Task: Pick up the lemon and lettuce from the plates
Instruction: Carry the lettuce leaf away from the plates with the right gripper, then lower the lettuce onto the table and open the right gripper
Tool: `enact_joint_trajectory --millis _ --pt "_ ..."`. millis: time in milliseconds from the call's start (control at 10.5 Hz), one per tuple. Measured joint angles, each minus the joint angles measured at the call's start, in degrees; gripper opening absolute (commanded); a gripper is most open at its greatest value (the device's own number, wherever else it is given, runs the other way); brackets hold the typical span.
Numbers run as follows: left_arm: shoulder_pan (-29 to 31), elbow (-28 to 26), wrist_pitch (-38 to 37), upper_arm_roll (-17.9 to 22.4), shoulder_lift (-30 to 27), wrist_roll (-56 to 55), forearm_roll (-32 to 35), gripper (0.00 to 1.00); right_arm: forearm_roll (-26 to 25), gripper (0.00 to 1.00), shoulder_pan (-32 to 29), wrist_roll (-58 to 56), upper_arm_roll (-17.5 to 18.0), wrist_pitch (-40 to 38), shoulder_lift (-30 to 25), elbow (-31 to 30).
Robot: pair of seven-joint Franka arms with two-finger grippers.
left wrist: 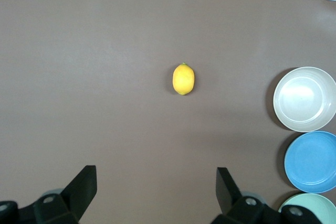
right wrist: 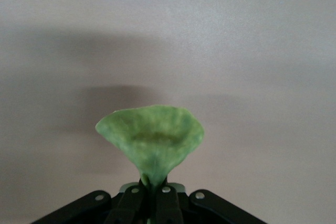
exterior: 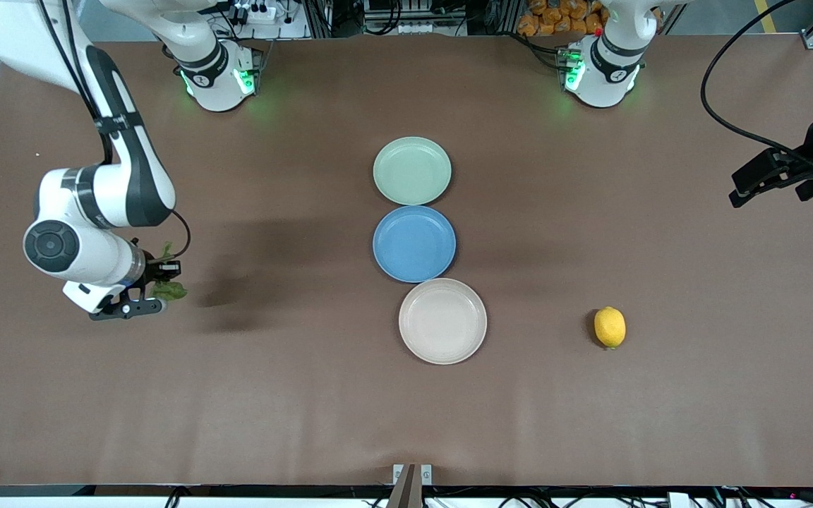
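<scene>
The right gripper (exterior: 156,288) hangs over bare tabletop (exterior: 293,409) toward the right arm's end, its fingers pressed together on the stem end of the lettuce (exterior: 166,286). In the right wrist view the leaf (right wrist: 151,142) fans out past the fingertips, so the pinch sits on the narrow base; that grip looks chosen to keep the ragged blade free rather than crushed. Its shadow falls on the tabletop beside it, which suggests the leaf is held in the air.

The left gripper (exterior: 766,185) hovers over the left arm's end of the tabletop with its fingers (left wrist: 84,187) spread wide and holding nothing. The lemon (exterior: 610,327) lies on its side on the tabletop, beside the beige plate (exterior: 442,321) but well apart from it.

Three plates run in a line down the middle: the mint green plate (exterior: 412,170) closest to the robots' bases, the blue plate (exterior: 414,243) next, the beige one nearest the front camera. All three appear empty, so the picking looks far from done.
</scene>
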Motion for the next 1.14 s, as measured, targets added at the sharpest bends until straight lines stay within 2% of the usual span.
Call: enact_joint_trajectory --millis 379,664,759,853,1138 --pt "0.0 -0.1 -0.6 -1.0 0.0 0.2 -0.1 1.00 0.0 0.00 -0.6 0.0 -0.2 11.7 5.1 -4.1" --pt "0.0 -0.1 -1.6 -1.8 0.0 0.2 -0.1 1.00 0.0 0.00 -0.7 0.0 -0.3 12.9 6.5 -4.4" --pt "0.1 -0.1 -2.0 -1.8 0.0 0.5 -0.1 1.00 0.0 0.37 -0.8 0.0 -0.4 12.9 6.5 -4.4" --pt "0.1 -0.1 -2.2 -1.8 0.0 0.8 -0.1 1.00 0.0 0.99 -0.8 0.0 -0.9 12.9 6.5 -4.4" --pt "0.1 -0.2 -2.4 -1.8 0.0 0.9 -0.1 1.00 0.0 1.00 -0.9 0.0 -2.3 12.9 6.4 -4.2"
